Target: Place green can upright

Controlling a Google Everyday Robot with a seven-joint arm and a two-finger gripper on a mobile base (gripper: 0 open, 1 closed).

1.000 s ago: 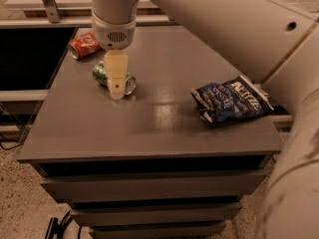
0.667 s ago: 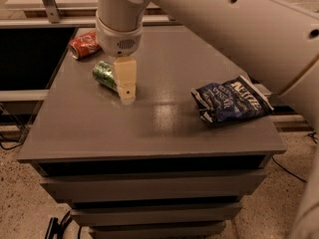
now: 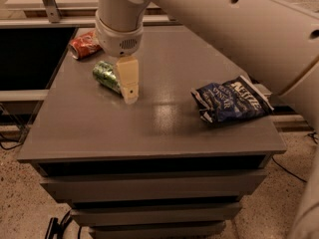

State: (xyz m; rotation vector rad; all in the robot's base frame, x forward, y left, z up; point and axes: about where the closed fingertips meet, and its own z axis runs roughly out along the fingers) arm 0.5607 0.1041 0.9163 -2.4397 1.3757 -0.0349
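Observation:
The green can [image 3: 105,75] lies on its side on the grey table [image 3: 149,128], at the back left. My gripper [image 3: 130,96] hangs from the large white arm and points down at the table. It is held above the can's right end, not touching it. I cannot see anything held in it. The gripper hides part of the can.
A red soda can [image 3: 84,44] lies on its side at the table's back left corner, behind the green can. A dark blue chip bag [image 3: 232,101] lies near the right edge. The white arm [image 3: 239,29] spans the upper right. Drawers sit below the tabletop.
My gripper has moved a little to the right and toward the front, uncovering more of the green can. The can, the red can and the bag have stayed put.

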